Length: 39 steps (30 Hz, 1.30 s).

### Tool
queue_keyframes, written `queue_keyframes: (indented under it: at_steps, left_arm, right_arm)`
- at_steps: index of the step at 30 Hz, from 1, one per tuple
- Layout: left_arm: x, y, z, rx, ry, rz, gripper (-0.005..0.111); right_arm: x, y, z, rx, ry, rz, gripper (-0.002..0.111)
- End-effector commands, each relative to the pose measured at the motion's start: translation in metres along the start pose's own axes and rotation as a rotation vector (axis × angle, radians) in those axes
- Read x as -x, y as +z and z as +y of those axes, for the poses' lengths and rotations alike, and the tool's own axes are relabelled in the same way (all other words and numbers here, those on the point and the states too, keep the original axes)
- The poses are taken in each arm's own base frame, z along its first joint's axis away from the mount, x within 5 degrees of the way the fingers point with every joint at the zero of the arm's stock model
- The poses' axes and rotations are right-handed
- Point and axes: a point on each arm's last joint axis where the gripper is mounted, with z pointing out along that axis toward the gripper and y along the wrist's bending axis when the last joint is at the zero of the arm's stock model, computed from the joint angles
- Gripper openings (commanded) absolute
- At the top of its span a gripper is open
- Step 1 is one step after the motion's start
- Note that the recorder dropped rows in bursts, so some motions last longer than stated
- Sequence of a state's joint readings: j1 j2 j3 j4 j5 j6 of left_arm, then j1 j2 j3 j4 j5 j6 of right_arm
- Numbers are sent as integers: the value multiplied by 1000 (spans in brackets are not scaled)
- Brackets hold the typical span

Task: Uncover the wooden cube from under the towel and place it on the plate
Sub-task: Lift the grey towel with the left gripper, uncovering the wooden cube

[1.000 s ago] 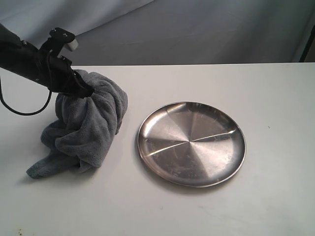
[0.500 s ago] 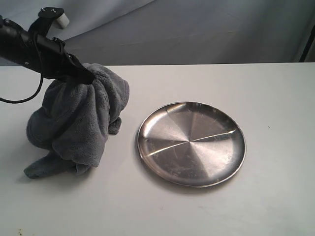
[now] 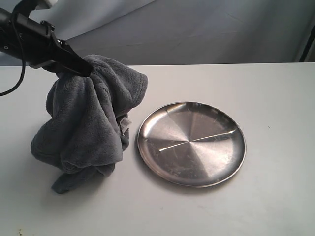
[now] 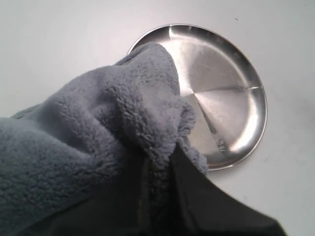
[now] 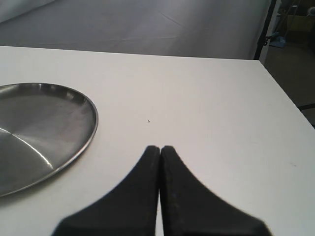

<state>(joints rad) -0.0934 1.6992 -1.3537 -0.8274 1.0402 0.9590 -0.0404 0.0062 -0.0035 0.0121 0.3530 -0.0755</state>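
The dark grey plush towel (image 3: pixel 88 123) hangs bunched from my left gripper (image 3: pixel 83 70), which is shut on its top fold at the left of the table. Its lower end still touches the table. In the left wrist view the towel (image 4: pixel 98 142) fills the space between the dark fingers of the left gripper (image 4: pixel 160 157). The round steel plate (image 3: pixel 191 143) lies empty just right of the towel and also shows as the plate (image 4: pixel 221 93) and the plate (image 5: pixel 39 132). The wooden cube is hidden. My right gripper (image 5: pixel 160 148) is shut on nothing, well in front of the plate and to its right.
The white table (image 3: pixel 275 98) stretches to the right of the plate. A grey backdrop cloth (image 3: pixel 197 29) hangs behind the table's far edge. A black stand (image 5: pixel 266 29) is off the table's far right corner.
My left gripper has risen up with the towel, pulling more of the cloth off the table. The towel's lower tail has swung right, toward the plate.
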Motion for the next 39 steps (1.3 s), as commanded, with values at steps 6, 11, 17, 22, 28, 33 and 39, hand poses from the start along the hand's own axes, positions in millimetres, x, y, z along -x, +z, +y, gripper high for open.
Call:
queue_keyframes:
  at_steps: [6, 11, 17, 22, 28, 33, 39]
  left_arm:
    - [5, -14, -14, -3, 8, -33, 0]
    - [5, -14, -14, -1, 12, -35, 0]
    - [8, -16, -15, -2, 13, -59, 0]
    - [14, -30, -23, 43, 40, -114, 0]
    - [20, -58, -44, 93, 93, -192, 0]
    - [21, -76, -61, 94, 133, -221, 0]
    - [17, -88, -75, 78, 146, -203, 0]
  right_arm:
    - [0, 0, 0, 2, -2, -9, 0]
    - [0, 0, 0, 2, -2, -9, 0]
    - [0, 0, 0, 2, -2, -9, 0]
    - [0, 0, 0, 2, -2, -9, 0]
    - [0, 0, 0, 2, -2, -9, 0]
    - [0, 0, 0, 2, -2, -9, 0]
    - [0, 0, 0, 2, -2, -9, 0]
